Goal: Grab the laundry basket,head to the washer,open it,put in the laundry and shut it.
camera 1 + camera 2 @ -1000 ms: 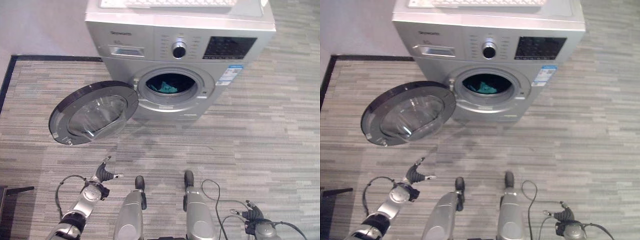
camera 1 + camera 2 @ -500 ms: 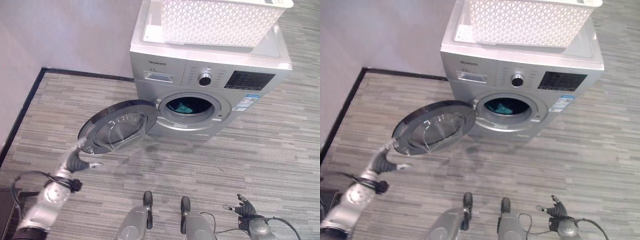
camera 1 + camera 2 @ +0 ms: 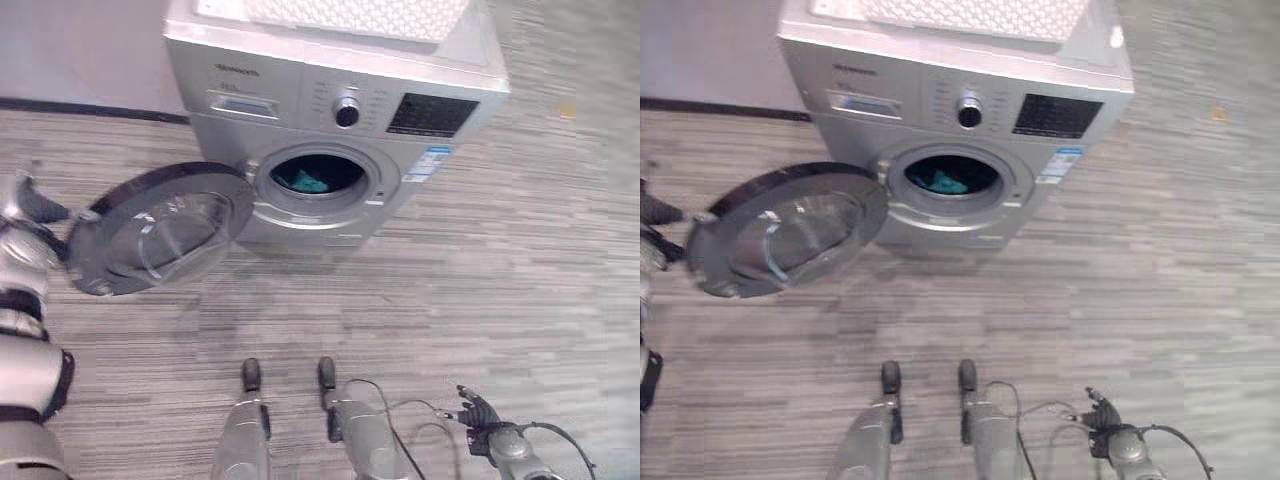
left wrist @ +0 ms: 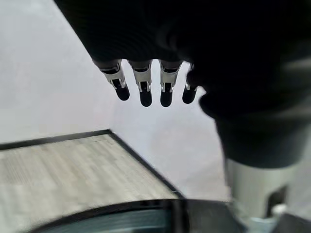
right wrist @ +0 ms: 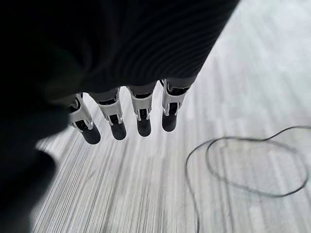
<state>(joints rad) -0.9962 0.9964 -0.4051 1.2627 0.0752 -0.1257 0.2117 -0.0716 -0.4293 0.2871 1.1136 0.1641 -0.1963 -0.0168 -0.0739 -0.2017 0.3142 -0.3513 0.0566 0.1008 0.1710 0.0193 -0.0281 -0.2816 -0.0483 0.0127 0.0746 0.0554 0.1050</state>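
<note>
Silver metal covers the washer (image 3: 330, 110), which stands against the wall with its round door (image 3: 158, 228) swung wide open to the side of the drum opening, the dark-rimmed glass facing up and outward. Inside the drum, behind the opening, a teal piece of laundry (image 3: 303, 182) lies visible. On top of the washer sits the white lattice laundry basket (image 3: 355, 14), its lower wall showing at the machine's upper edge. A round knob (image 3: 347, 112) sits on the washer's front panel above the opening, with a dark display panel (image 3: 431, 115) beside it and a drawer (image 3: 243, 103) on the other side.

At the outer edge of the washer's door, on the side away from the drum, the left hand (image 3: 30, 205) is just beside the rim; whether it touches the rim cannot be told. In its wrist view its fingers (image 4: 142, 87) hang straight and relaxed, grasping nothing. Well apart from the washer, low over the striped grey floor (image 3: 500, 290), the right hand (image 3: 478, 412) hangs with fingers (image 5: 141, 116) loosely extended and empty.
</note>
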